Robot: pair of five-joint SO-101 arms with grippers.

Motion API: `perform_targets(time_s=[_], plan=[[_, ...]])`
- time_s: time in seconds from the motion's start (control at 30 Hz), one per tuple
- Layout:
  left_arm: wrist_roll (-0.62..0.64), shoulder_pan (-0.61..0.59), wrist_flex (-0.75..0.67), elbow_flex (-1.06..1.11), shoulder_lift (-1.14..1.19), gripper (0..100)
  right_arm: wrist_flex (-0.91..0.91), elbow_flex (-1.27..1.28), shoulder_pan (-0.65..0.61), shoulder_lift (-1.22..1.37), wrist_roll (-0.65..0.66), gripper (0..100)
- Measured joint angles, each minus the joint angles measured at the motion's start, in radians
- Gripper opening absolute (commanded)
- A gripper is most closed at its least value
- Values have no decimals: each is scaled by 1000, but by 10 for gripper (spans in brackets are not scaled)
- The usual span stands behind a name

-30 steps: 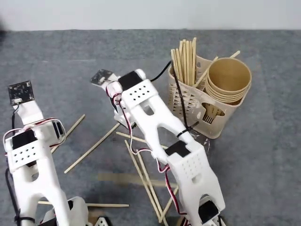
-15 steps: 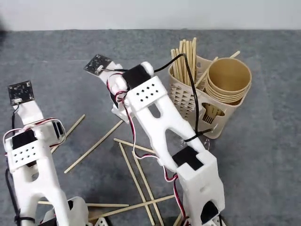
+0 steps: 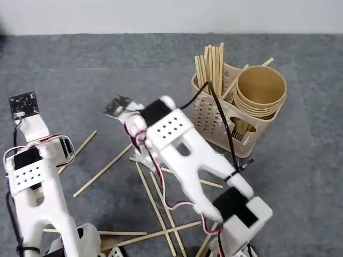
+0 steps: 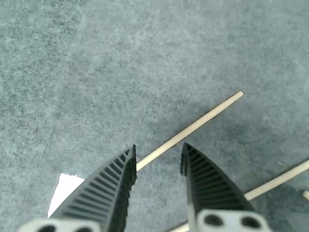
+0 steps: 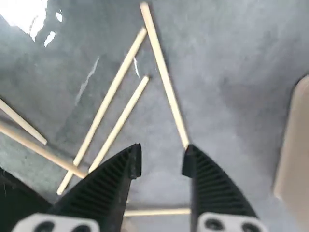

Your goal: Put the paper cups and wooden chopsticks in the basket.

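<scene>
A beige basket [image 3: 242, 140] at the back right holds stacked paper cups [image 3: 261, 88] and a bundle of upright chopsticks [image 3: 212, 67]. Loose wooden chopsticks [image 3: 105, 168] lie scattered on the grey carpet near both arms. My right gripper [image 5: 161, 153] is open just above the carpet, with the end of one chopstick [image 5: 164, 77] reaching between its fingertips and two more chopsticks [image 5: 119, 122] beside it. My left gripper [image 4: 158, 153] is open as well, low over a single chopstick [image 4: 193, 127] that runs under the gap between its fingers.
The basket's wall [image 5: 295, 145] stands close beside the right gripper. Further chopsticks cross near the arm bases [image 3: 158, 210]. Another chopstick [image 4: 281, 178] lies past the left gripper. Open carpet stretches at the back left [image 3: 80, 64].
The right arm's wrist swung toward the back, then came forward and down over the loose chopsticks. A few chopsticks near its base shifted. The left arm has kept still.
</scene>
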Motion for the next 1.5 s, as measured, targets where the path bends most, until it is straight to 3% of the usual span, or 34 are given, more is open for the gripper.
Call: perform_targets(time_s=[0.23, 0.47, 0.67, 0.97, 1.07, 1.3, 1.5], plan=[[0, 0, 0, 0, 0, 145, -209, 298, -64, -71, -137, 431], [0, 0, 0, 0, 0, 145, -379, 431, -133, -71, -209, 455], [0, 0, 0, 0, 0, 145, -517, 532, -193, -71, -275, 561], [0, 0, 0, 0, 0, 145, -548, 523, -222, 48, -322, 565], [0, 0, 0, 0, 0, 145, -471, 430, -224, 118, -322, 504], [0, 0, 0, 0, 0, 145, -362, 307, -212, 212, -304, 220], [0, 0, 0, 0, 0, 145, -342, 284, -195, 233, -258, 183]])
